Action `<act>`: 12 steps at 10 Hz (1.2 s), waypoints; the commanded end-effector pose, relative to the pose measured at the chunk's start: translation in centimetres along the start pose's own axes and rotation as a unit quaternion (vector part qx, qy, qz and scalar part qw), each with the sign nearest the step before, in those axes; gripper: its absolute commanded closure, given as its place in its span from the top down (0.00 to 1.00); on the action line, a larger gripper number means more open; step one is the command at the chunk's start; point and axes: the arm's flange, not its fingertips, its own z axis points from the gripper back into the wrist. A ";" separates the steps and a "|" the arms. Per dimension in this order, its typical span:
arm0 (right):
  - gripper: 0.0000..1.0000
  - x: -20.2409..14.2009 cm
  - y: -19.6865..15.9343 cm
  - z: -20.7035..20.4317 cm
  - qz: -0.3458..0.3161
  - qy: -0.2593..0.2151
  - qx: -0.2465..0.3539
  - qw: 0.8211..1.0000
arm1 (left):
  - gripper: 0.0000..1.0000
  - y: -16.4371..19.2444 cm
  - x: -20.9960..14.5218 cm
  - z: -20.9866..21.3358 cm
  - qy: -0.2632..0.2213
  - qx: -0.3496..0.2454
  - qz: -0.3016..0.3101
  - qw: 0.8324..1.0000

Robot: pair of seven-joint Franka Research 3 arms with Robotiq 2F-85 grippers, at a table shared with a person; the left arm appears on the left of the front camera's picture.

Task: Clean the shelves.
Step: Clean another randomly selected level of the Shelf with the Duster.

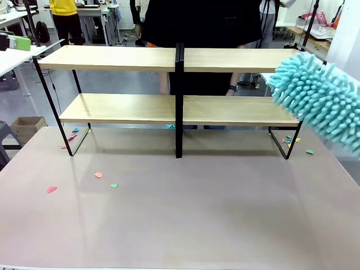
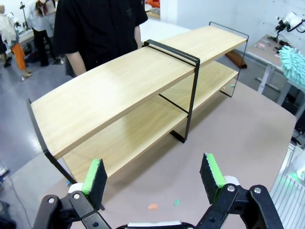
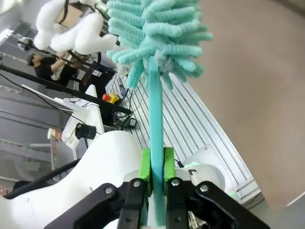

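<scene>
Beside shelves (image 1: 177, 109) — right tool (image 3: 155, 164) grips duster (image 3: 155, 28).

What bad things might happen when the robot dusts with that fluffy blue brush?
The duster hangs by the right end of the shelves; a hard sweep might nudge the light rack. The right gripper pinches only its thin handle, so it could twist loose. Paper scraps on the table may scatter farther.
</scene>
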 end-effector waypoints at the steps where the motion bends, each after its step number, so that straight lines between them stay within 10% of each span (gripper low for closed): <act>1: 0.12 -1.2 1.2 -0.3 0.018 0.009 -0.021 1.000 | 1.00 0.1 -0.1 -0.2 -0.002 -0.003 0.002 1.000; 12: 0.12 -1.2 1.2 -0.3 0.018 0.009 -0.021 1.000 | 1.00 0.1 -0.1 -0.2 -0.002 -0.003 0.002 1.000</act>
